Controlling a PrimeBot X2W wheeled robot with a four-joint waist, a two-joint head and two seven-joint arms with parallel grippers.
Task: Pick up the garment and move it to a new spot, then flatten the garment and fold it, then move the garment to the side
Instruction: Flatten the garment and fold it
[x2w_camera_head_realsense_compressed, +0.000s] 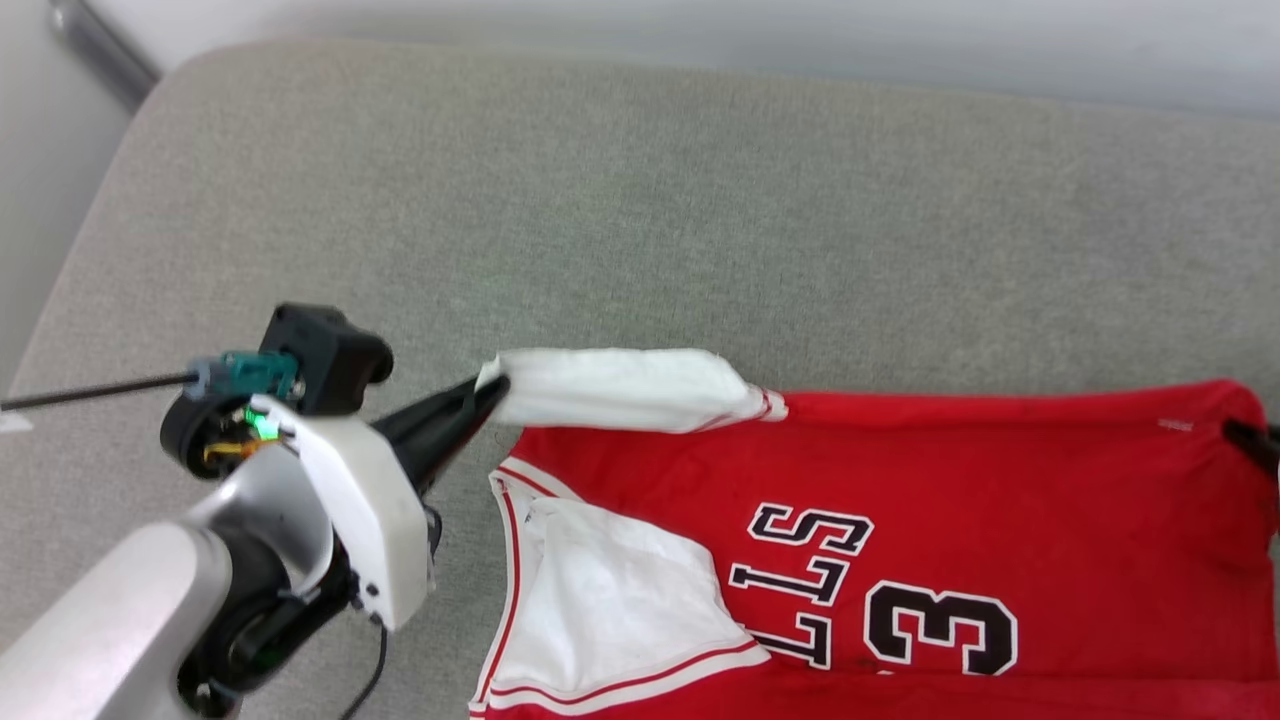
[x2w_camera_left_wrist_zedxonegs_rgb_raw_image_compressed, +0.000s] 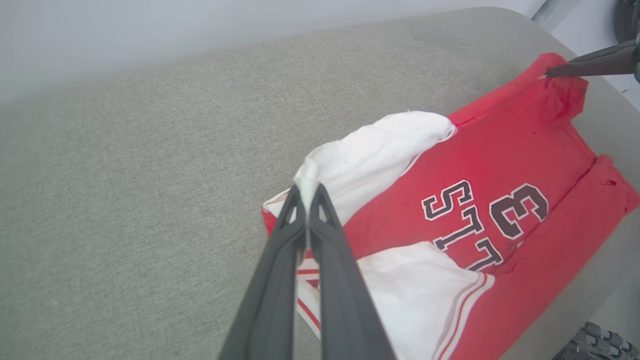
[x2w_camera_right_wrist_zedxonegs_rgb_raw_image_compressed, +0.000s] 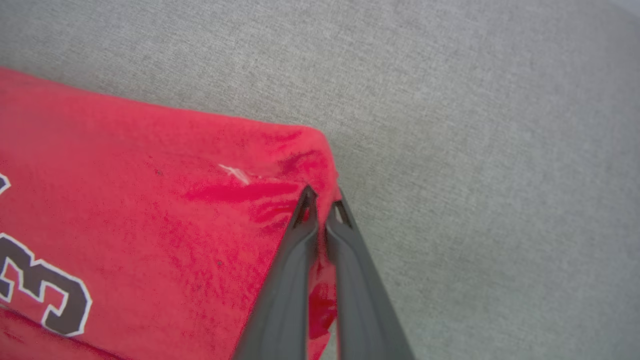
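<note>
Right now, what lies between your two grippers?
The far edge of the red jersey: its white sleeve in the left gripper, red cloth running to the right gripper. Head view shows it.

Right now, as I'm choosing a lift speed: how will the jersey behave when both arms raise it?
Probably floppy: the white sleeve stretches and bunches toward the left gripper, jaws shut on it. Likely light: thin cloth puckers at the right gripper. The jersey should sag in the middle between the two pinches, and might drag on the grey cushion.

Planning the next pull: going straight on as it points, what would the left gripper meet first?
The white sleeve that the left gripper pinches; beyond it, likely the rest of the jersey.
</note>
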